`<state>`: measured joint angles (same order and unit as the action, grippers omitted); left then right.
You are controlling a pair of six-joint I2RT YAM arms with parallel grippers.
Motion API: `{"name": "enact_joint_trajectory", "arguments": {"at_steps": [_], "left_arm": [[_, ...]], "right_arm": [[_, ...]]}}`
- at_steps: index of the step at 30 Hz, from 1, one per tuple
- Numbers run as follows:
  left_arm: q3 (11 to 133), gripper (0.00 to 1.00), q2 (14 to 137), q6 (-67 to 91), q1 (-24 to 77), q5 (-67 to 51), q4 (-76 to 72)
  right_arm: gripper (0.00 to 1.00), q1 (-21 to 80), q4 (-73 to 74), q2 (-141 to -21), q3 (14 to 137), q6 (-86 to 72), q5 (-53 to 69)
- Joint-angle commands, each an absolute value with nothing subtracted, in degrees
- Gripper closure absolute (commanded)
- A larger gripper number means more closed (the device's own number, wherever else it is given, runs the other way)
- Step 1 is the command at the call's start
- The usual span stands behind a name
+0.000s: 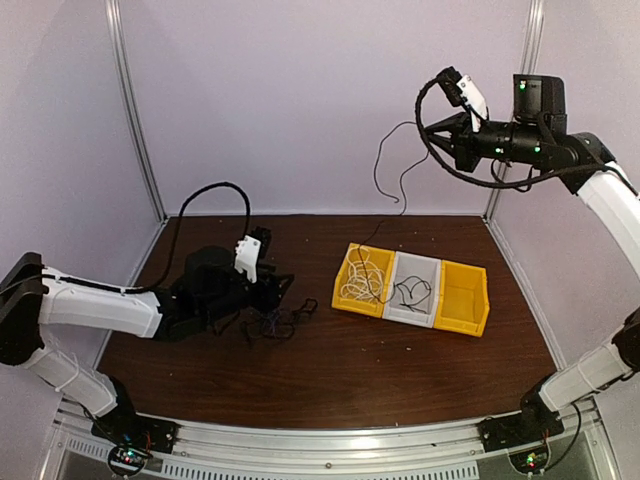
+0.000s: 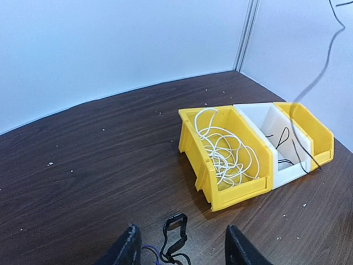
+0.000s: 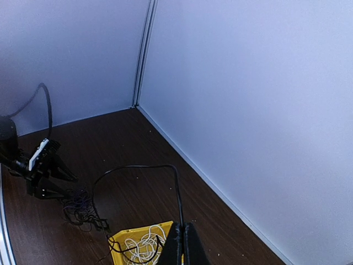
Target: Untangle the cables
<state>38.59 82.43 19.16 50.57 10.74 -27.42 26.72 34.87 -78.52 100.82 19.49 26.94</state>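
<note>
Dark wooden table (image 1: 330, 360), enclosed by pale walls with aluminium corner posts.

Left arm (image 1: 90, 305): stretched low across the left side of the table. Left gripper (image 2: 179, 248): fingers apart, held above the table, over a dark cable clump (image 1: 275, 322) without closing on it. Looped end of one black strand visible between the fingertips in the left wrist view.

Right arm (image 1: 610, 210): raised high at the right rear. Right gripper (image 3: 183, 243): fingers pressed together, pinching a black cable (image 3: 138, 168) held well above the table. In the top view, black cable hanging down in a loose curve toward the bins.

Row of 3 bins right of table centre, touching side to side:
- Left yellow bin (image 1: 352, 296): holds a coiled white cable (image 2: 223, 149).
- Middle white bin (image 1: 424, 267): holds a thin black cord (image 1: 410, 292). Lower end of the hanging black cable falls at this bin; contact inside cannot be told.
- Right yellow bin (image 1: 466, 300): empty.

Remaining tangle of dark cables: on the table, left of the bins, at the left gripper, well apart from the right gripper.
</note>
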Motion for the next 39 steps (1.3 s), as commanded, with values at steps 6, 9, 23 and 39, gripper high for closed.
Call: {"name": "enact_joint_trajectory", "arguments": {"at_steps": [6,9,23,39], "left_arm": [[34.59,0.46,74.19,21.44,50.45,15.23,-23.87],[34.68,0.46,74.16,21.89,50.45,17.03,-22.24],[35.51,0.46,76.31,23.91,50.45,18.97,-19.74],[34.47,0.45,77.39,23.29,50.45,21.79,-20.07]], "right_arm": [[1.00,22.94,28.69,-76.55,96.42,17.36,27.99],[1.00,21.83,28.21,-76.39,95.72,17.31,27.85],[1.00,16.27,22.17,-79.04,88.15,15.92,30.68],[1.00,10.32,22.50,-80.78,75.52,17.44,35.22]]}}
